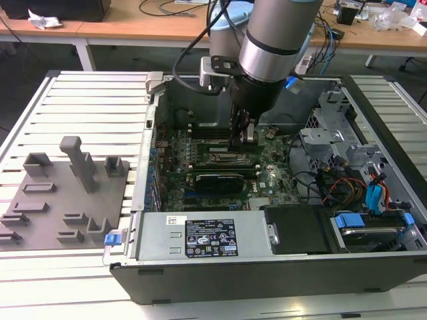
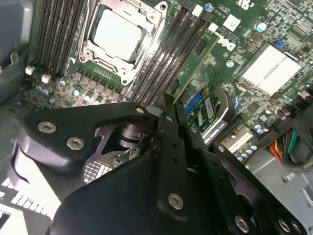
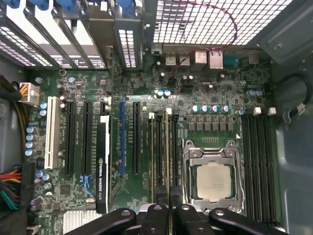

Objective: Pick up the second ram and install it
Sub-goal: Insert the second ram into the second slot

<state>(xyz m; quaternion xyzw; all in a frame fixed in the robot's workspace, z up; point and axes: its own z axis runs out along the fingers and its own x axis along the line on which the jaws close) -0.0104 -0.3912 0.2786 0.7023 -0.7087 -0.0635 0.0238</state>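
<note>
Tool (image 3: 168, 211) clamped on the second ram (image 3: 168, 161), low centre of the first wrist view, holding it upright above the memory slots (image 3: 161, 156) beside the processor socket (image 3: 213, 178); not yet in a slot

Illumination is even, diffuse and overhead. The slatted table (image 1: 80, 93) reads bright; the case interior (image 1: 200, 133) falls into shadow beneath the arm (image 1: 273, 40). In the second wrist view, the processor lid (image 2: 117, 34) shows white glare, and the near gripper linkage (image 2: 146, 186) appears soft and dark. Exterior view is slightly grainy.
</note>
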